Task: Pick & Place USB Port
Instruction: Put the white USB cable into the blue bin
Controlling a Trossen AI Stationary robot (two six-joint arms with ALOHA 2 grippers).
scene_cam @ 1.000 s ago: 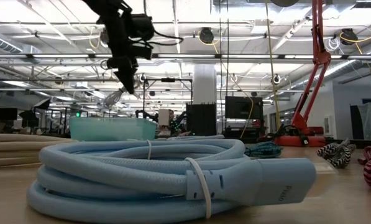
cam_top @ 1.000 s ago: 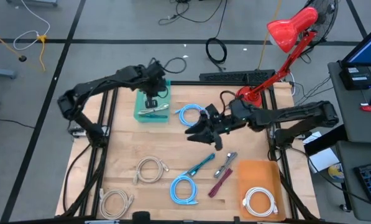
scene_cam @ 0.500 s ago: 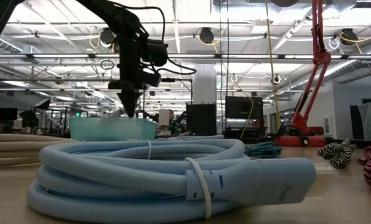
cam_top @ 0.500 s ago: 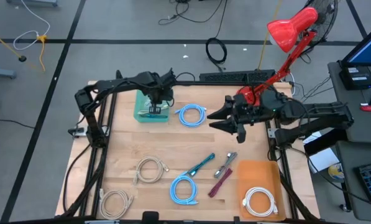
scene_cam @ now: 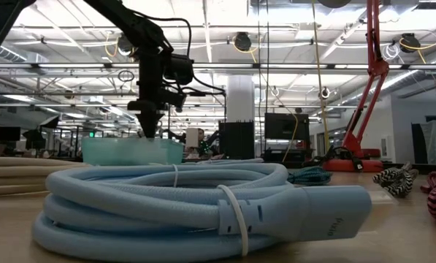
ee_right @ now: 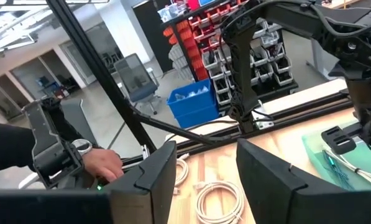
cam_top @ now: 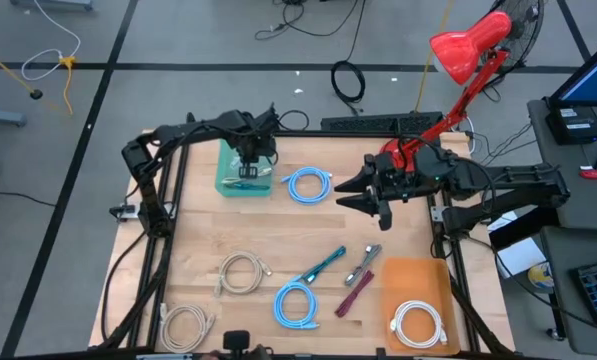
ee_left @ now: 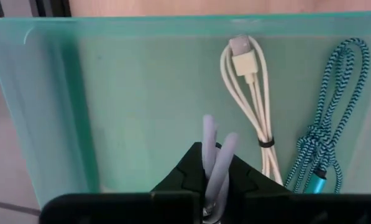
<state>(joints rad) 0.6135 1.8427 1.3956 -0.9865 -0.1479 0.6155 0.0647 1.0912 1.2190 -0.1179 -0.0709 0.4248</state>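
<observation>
A: Why is the left gripper (cam_top: 246, 170) parked right over the green tray (cam_top: 228, 160) at the back of the table (cam_top: 258, 235)?

B: It looks like the drop-off. In the left wrist view its fingers are pinched narrow on a pale cable (ee_left: 214, 160), held just above the tray floor, so letting go would leave the cable inside the walls rather than on the wood

A: So the cable is not down yet?

B: I judge not; it is clamped between the fingertips and pokes out past them. A white cable (ee_left: 250, 102) and a teal braided cable (ee_left: 325, 134) already lie in the tray, off to one side, and the gripper is over the bare part beside them, probably so nothing gets stacked or pushed

A: And the right gripper (cam_top: 363, 197)?

B: It hangs in the air near the red lamp base (cam_top: 398, 150), well apart from the tray, jaws parted and holding nothing. I read it as waiting out of the way

A: What is left on the table?

B: Two blue coils (cam_top: 308, 185), two beige coils (cam_top: 240, 272) and a white coil on the orange mat (cam_top: 418, 282), all untouched. The right wrist view also shows a person's hand (ee_right: 101, 163) beyond the table edge, away from both arms
</observation>
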